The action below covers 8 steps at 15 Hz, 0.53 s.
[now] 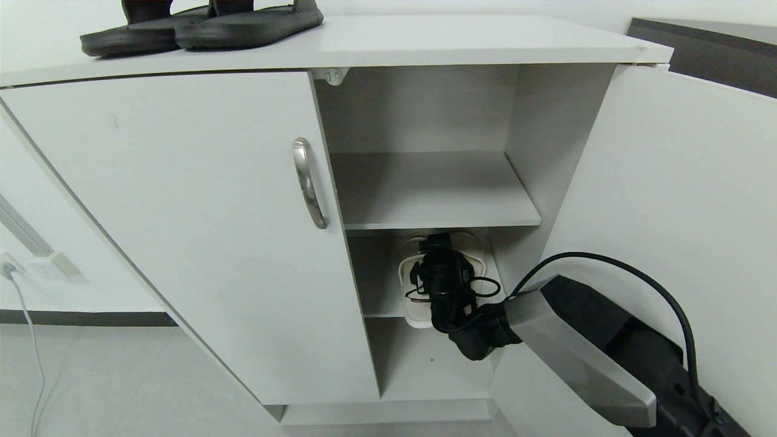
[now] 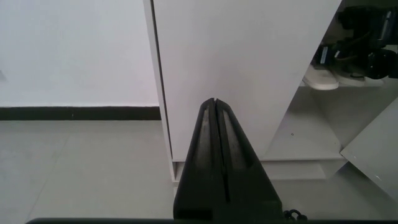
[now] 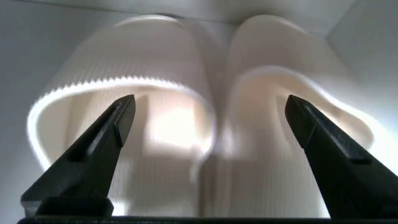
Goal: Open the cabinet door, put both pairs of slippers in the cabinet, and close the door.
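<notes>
Judging from their look, the white slippers (image 3: 186,124) are taken to be light, soft foam with a ribbed upper: springy under pressure, not fragile, and unlikely to slip between rubbered pads. A firm hold is best taken across the two inner edges where the pair lies side by side, so that both are carried as one. The same is expected of the black slippers (image 1: 200,27), which are set on the far left of the cabinet (image 1: 425,42) top, not yet stowed.

The white pair is seen on the lower shelf (image 1: 379,285) inside the cabinet, behind the opened right door (image 1: 668,182). The right gripper (image 3: 209,102) is placed just over that pair with its fingers spread wide, one to each side; nothing is clamped, and whether the tips touch the foam cannot be told. The left gripper (image 2: 214,106) is held low before the closed left door (image 1: 182,212), its fingers pressed together with nothing between them.
</notes>
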Tool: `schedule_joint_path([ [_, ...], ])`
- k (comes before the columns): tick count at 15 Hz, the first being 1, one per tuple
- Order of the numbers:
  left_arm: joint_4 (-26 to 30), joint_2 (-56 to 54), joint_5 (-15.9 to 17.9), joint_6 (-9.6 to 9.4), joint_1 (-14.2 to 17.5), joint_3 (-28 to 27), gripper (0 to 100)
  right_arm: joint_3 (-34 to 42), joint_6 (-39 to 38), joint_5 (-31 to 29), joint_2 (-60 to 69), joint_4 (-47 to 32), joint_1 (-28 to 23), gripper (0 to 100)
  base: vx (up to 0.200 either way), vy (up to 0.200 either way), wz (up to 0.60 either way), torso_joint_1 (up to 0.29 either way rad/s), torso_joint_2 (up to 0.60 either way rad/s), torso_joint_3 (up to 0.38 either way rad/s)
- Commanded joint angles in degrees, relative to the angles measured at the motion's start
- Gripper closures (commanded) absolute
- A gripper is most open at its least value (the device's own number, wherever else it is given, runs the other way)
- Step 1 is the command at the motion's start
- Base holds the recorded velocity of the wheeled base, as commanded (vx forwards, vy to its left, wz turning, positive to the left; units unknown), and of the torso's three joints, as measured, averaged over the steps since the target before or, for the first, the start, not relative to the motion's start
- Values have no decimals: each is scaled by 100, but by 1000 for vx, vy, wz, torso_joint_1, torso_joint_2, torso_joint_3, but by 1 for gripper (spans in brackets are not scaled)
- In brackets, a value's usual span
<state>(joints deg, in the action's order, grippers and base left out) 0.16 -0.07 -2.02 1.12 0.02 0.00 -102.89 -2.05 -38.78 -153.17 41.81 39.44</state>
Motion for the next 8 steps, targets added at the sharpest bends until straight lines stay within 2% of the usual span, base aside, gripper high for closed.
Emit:
schedule_joint_path([
  [1,2,7,0,2,6,0,100,700,3,2,569,275,134,0,0,0,0,0,0,0],
  [5,2,7,9,2,6,0,100,2115,3,-7,1334,1004,433,0,0,0,0,0,0,0],
  [8,2,7,9,2,6,0,100,3170,-129,-25,2055,1154,715,0,0,0,0,0,0,0],
])
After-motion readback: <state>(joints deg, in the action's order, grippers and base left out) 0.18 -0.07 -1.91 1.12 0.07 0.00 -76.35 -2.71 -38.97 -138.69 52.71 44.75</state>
